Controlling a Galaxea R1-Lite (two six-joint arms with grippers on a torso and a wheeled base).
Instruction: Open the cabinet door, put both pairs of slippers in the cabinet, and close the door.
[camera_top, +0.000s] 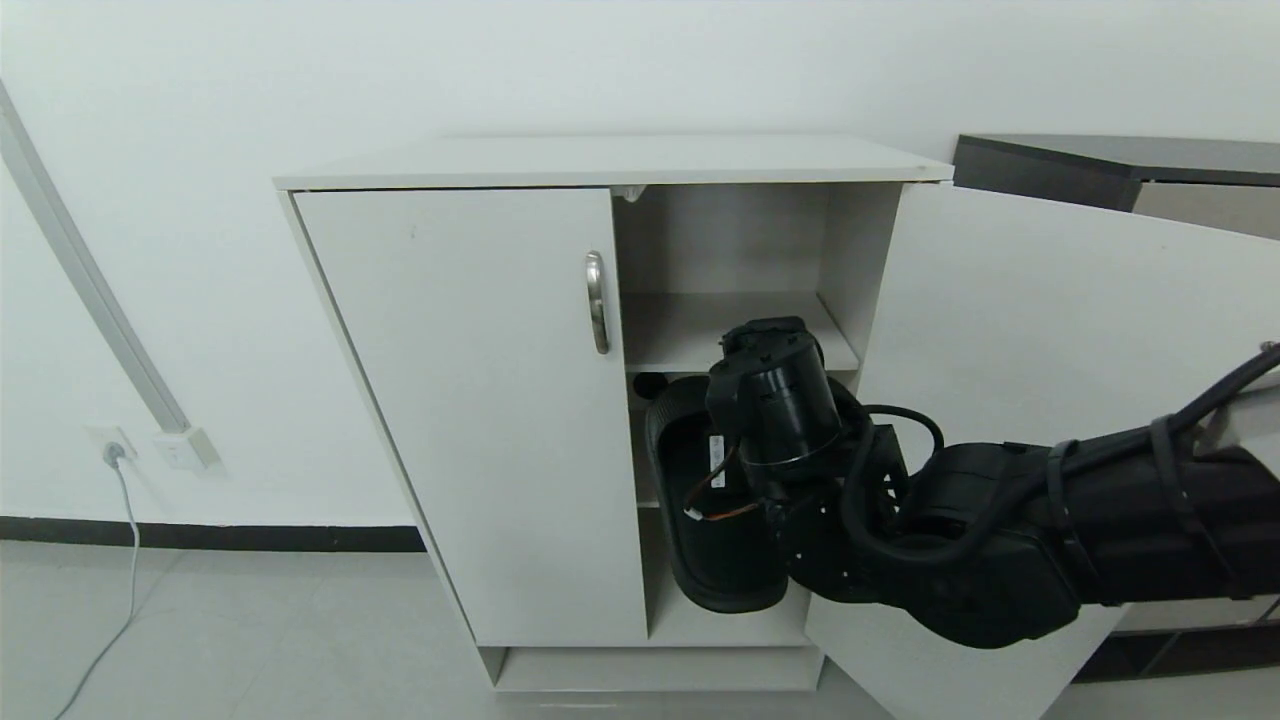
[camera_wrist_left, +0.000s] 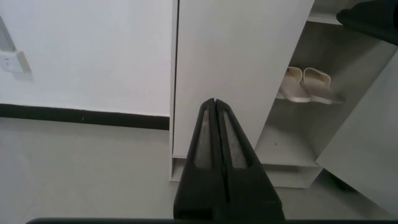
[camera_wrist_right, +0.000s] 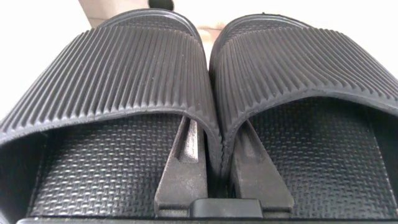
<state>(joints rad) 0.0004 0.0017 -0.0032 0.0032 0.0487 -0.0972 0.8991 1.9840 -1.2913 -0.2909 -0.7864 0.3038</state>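
Observation:
The white cabinet (camera_top: 470, 400) stands with its left door closed and its right door (camera_top: 1050, 330) swung open. A pair of black ribbed slippers (camera_top: 700, 540) hangs upright in the opening, in front of the middle shelf and lower compartment. My right gripper (camera_wrist_right: 216, 134) is shut on the slippers (camera_wrist_right: 143, 81), pinching their two inner walls together. In the head view the right wrist (camera_top: 780, 400) hides the fingers. A beige pair of slippers (camera_wrist_left: 306, 84) lies on the middle shelf inside. My left gripper (camera_wrist_left: 214, 106) is shut on nothing, low and well back from the cabinet.
The closed door carries a metal handle (camera_top: 596, 300). The upper shelf (camera_top: 730, 335) is bare. A wall socket with a cable (camera_top: 120, 450) is at the left, and dark furniture (camera_top: 1120, 165) stands behind the open door. Bare floor (camera_wrist_left: 81, 168) lies before the cabinet.

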